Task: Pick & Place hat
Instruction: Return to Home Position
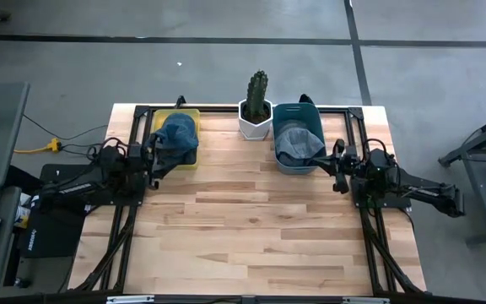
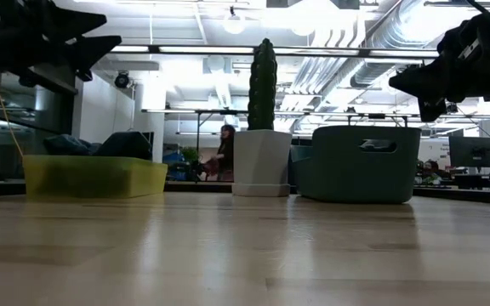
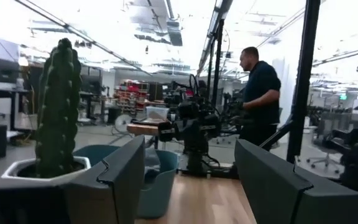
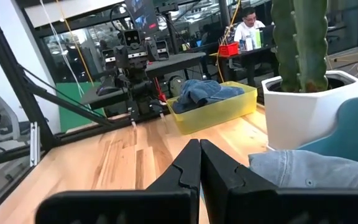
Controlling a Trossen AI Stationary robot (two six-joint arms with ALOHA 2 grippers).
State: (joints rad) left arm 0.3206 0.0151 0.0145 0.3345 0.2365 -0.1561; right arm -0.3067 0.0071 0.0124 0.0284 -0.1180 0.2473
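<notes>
The counter [image 1: 251, 228] is a rectangular top of pale wood planks with visible grain. At 1 o'clock stands the blue bin [image 1: 310, 114], a smooth teal plastic tub with rounded corners and a handle slot; the gray cap [image 1: 298, 142], soft fabric, lies inside it. At 11 o'clock the yellow bin [image 1: 188, 112], a shallow translucent plastic tray, holds the crumpled blue caps [image 1: 177, 133]. Between the bins, at 12 o'clock, a ribbed columnar cactus [image 1: 257, 89] stands upright in a white faceted pot [image 1: 256, 125]. The left gripper [image 1: 153, 160] sits at 10 o'clock, its fingers [image 3: 123, 174] apart. The right gripper [image 1: 340, 165] sits at 2 o'clock, its fingers [image 4: 188, 168] together.
</notes>
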